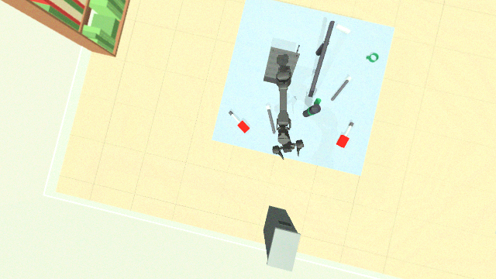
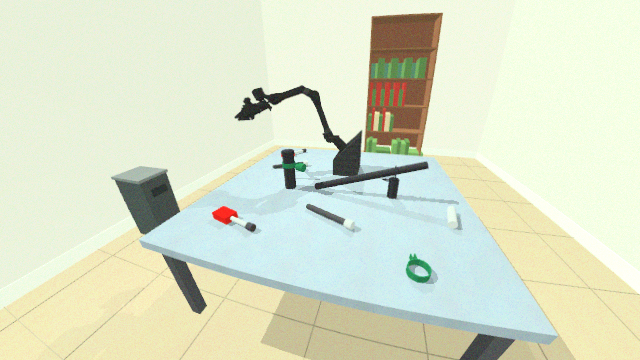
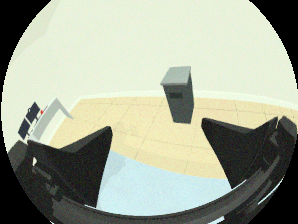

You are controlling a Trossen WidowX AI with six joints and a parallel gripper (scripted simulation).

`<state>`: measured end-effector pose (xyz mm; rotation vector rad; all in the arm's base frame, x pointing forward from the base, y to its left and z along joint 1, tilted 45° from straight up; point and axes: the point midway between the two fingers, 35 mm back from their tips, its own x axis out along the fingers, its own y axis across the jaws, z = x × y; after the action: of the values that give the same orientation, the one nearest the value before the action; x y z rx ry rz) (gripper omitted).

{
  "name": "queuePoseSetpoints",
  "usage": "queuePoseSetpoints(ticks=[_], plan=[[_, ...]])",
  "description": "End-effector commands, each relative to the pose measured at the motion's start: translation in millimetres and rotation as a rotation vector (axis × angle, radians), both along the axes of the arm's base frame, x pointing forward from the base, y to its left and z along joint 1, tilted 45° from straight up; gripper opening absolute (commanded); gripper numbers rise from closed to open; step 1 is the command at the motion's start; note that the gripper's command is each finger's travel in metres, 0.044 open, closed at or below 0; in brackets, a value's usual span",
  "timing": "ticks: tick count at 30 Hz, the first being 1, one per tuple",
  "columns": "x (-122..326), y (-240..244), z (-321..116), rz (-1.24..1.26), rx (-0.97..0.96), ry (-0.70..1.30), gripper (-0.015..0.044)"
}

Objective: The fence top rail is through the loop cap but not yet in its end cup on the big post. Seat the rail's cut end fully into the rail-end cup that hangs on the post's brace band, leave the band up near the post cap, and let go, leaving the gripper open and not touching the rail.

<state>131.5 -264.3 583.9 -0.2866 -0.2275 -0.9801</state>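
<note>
The long dark rail (image 1: 321, 63) (image 2: 370, 176) slopes across the short post (image 2: 393, 189); the loop there is too small to make out. Its lower end is near the tabletop, short of the big post (image 2: 290, 181) and lower than the cup. The big post stands upright. Its green brace band (image 2: 287, 166) is around its upper part, a little below the post cap (image 1: 315, 108) (image 2: 288, 152). The green rail-end cup (image 1: 318, 101) (image 2: 301, 167) sticks out from the band toward the rail side and looks empty. My gripper (image 1: 291, 156) (image 2: 238, 118) (image 3: 158, 127) is open and empty, high up, clear of the rail and post.
On the blue table (image 1: 240, 46) (image 2: 240, 255) lie two red-ended tools (image 1: 243, 126) (image 1: 342, 141), two dark rods with white ends (image 1: 341, 89) (image 1: 272, 122), a white cylinder (image 1: 343, 29) (image 2: 452, 217) and a green ring (image 2: 420, 279). A grey bin (image 2: 150, 200) (image 3: 180, 105) stands beyond the table.
</note>
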Motion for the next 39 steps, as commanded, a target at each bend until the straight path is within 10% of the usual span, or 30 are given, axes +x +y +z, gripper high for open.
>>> queuePoseSetpoints(ticks=[1,21,39], plan=[[49,-13,-47,0.09,0.178,0.008,0.044],[244,133,-284,0.387,0.769,0.456,0.044],[173,328,-477,0.283,0.436,1.214,0.044]])
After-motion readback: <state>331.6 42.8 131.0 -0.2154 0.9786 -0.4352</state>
